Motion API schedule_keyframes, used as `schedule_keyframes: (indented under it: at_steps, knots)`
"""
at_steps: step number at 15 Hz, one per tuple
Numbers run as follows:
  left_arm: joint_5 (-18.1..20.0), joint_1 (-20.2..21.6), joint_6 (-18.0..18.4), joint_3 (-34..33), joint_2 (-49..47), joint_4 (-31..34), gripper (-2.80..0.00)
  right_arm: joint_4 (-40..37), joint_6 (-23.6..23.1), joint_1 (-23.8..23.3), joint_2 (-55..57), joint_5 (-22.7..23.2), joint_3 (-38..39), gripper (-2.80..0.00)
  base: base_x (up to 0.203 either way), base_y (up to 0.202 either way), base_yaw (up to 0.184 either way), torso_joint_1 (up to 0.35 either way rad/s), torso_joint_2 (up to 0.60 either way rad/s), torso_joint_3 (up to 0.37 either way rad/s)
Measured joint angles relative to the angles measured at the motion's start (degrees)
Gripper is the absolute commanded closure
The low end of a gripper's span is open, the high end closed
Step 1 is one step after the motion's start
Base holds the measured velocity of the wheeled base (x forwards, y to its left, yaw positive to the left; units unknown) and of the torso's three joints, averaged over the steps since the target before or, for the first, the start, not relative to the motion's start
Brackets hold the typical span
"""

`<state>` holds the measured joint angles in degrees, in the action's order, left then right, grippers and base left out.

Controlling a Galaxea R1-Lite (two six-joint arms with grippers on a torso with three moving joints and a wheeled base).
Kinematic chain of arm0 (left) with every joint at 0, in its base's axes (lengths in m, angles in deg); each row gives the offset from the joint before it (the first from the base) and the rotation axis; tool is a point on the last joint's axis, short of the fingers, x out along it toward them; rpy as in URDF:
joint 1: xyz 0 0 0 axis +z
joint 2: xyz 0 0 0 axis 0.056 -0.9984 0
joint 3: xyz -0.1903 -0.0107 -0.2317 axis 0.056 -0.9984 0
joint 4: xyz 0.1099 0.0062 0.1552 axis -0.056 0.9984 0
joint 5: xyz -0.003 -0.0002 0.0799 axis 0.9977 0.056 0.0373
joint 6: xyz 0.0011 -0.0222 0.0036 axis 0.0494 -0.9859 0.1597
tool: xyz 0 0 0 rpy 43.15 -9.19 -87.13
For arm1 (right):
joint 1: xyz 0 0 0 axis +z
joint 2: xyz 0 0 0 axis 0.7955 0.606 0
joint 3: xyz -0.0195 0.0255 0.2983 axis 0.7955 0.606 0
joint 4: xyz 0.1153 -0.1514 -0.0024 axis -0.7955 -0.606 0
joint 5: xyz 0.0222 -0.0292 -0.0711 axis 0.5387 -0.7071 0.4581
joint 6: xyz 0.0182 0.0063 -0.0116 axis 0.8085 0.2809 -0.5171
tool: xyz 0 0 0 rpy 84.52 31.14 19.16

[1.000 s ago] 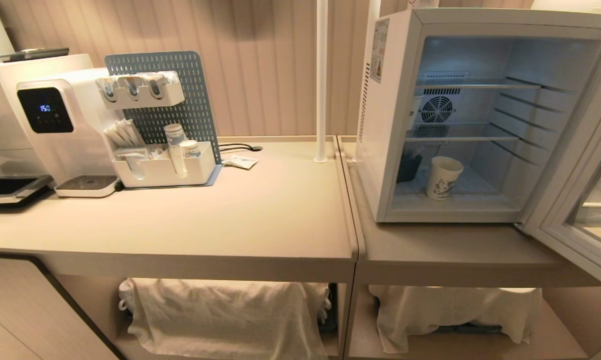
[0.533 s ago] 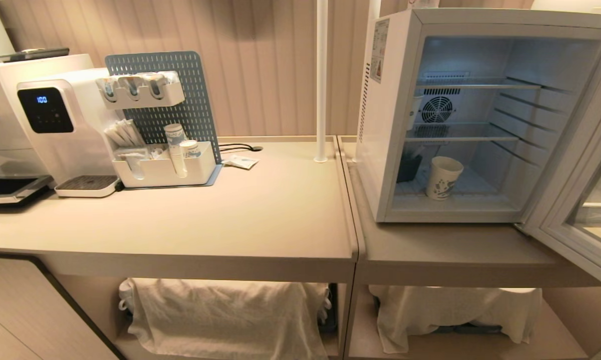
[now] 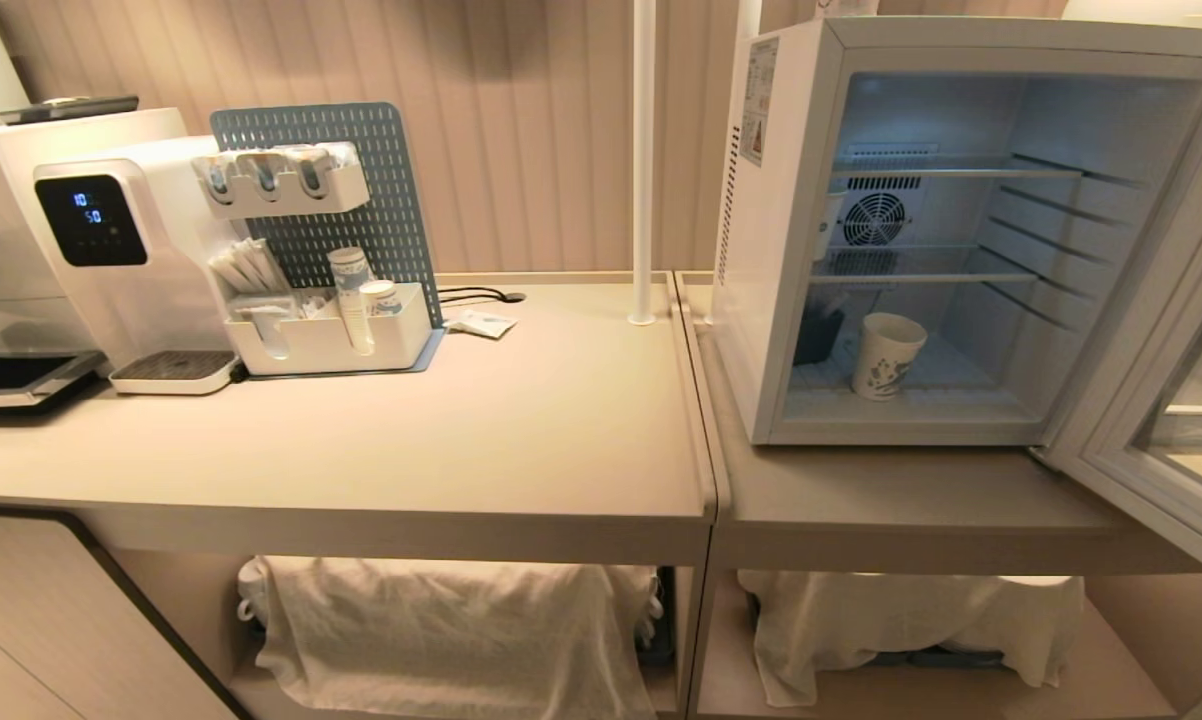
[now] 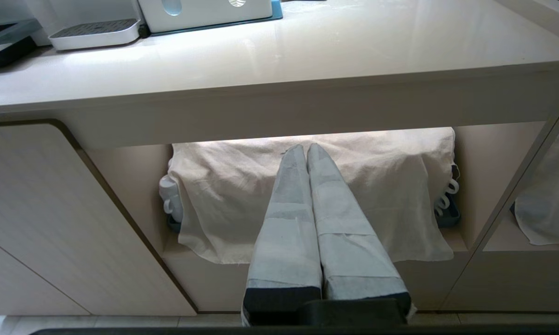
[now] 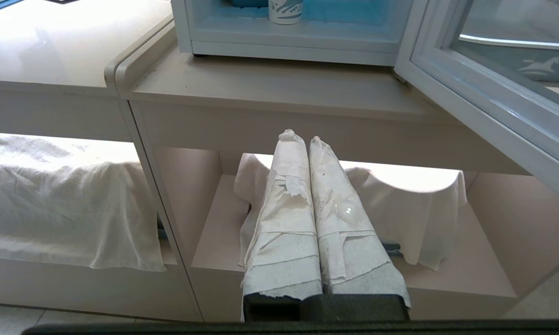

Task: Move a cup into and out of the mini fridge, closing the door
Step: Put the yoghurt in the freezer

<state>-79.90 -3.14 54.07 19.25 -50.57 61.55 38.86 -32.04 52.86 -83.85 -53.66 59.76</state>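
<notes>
The white mini fridge [image 3: 776, 230] stands on the right counter with its door [image 3: 1151, 420] swung wide open to the right. On the fridge floor stands the cup [image 3: 886, 355], white with a blue print; its base also shows in the right wrist view as the cup [image 5: 285, 11]. Neither arm appears in the head view. My left gripper [image 4: 306, 148] is shut and empty, held low in front of the shelf under the left counter. My right gripper [image 5: 299, 136] is shut and empty too, low in front of the shelf below the fridge.
A white water dispenser [image 3: 121, 250], a pegboard organiser [image 3: 326, 310] with stacked paper cups and a white pole [image 3: 643, 160] stand on the left counter [image 3: 521, 440]. Cloth-covered items [image 3: 441, 630] fill the shelves beneath. The open door juts out past the counter's front edge.
Only the digits on the water dispenser's screen differ. The arms, cup and door have not moved.
</notes>
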Motion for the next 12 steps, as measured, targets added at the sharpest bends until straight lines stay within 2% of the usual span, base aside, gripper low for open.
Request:
schedule_keyframes:
  at_steps: [12]
  knots:
    - [0.43, 0.0, 0.01, 0.0, 0.0, 0.02, 0.0, 0.05, -0.48, 0.0, 0.0, 0.15, 0.0, 0.0, 0.0, 0.0, 0.0, 0.151, -0.3, -0.152]
